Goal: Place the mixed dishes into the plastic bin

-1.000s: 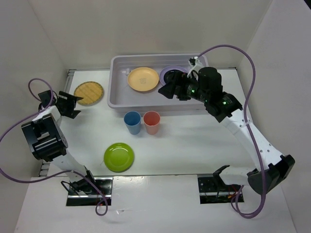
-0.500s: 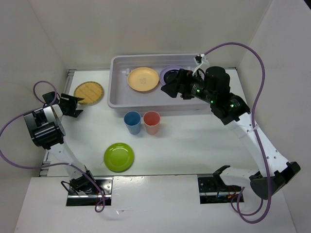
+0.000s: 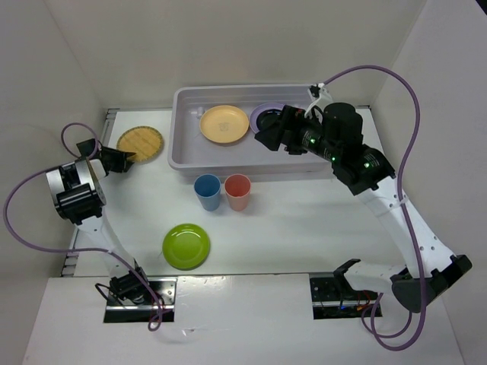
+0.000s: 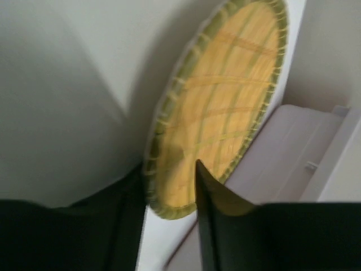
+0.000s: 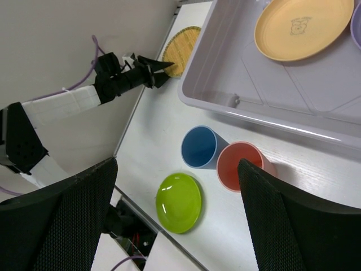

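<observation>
Rim of woven disc sits between jaws of my left end effector, whether gripped I cannot tell; right end effector gapes empty

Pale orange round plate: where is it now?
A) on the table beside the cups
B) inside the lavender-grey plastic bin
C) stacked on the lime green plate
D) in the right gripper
B: the pale orange round plate lies flat on the floor of the lavender-grey plastic bin.

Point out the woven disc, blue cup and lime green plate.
woven disc (image 3: 141,144), top external view, centre of its weave.
blue cup (image 3: 207,187), top external view, its open mouth.
lime green plate (image 3: 186,245), top external view, middle of its face.
</observation>
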Controlling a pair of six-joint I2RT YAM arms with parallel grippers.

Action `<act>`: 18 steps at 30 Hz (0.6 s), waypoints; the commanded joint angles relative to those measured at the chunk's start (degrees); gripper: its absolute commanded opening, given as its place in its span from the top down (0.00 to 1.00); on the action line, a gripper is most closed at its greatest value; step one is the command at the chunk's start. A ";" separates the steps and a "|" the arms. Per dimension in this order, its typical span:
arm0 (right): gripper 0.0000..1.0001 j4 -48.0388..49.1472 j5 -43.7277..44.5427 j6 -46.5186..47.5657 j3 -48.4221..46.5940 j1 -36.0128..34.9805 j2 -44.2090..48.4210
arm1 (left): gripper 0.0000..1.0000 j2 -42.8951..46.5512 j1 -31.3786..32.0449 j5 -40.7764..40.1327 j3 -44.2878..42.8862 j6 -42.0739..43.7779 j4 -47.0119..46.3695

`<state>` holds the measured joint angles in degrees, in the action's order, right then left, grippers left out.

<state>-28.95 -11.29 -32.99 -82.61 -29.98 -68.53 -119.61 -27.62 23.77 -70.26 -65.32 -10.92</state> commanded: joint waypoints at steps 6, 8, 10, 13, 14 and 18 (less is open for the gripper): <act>0.09 -1.46 2.06 -0.05 -3.35 -0.17 3.40 | 1.00 2.53 1.60 -5.83 0.20 -1.04 -0.60; 0.09 -1.46 2.68 -0.05 -1.51 -0.17 4.19 | 1.00 7.97 1.60 -7.50 0.74 -1.04 -0.07; 0.09 -1.98 2.68 -0.05 0.33 -0.17 5.08 | 1.00 13.40 0.99 -8.74 1.26 -1.04 2.30; 0.09 -1.99 2.68 -0.05 2.27 0.35 6.31 | 1.00 20.10 0.99 -9.27 -0.75 -0.33 4.59; 0.09 -1.99 2.68 -0.05 2.28 0.36 6.31 | 1.00 21.60 0.99 -9.27 -0.76 -0.33 5.11; 0.09 -1.37 2.15 -0.58 4.20 0.36 7.54 | 1.00 26.96 0.99 -5.07 -4.44 -0.33 6.69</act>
<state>-30.98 -9.43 -33.21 -79.44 -29.74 -62.41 -97.45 -26.57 15.38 -70.54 -66.24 -2.20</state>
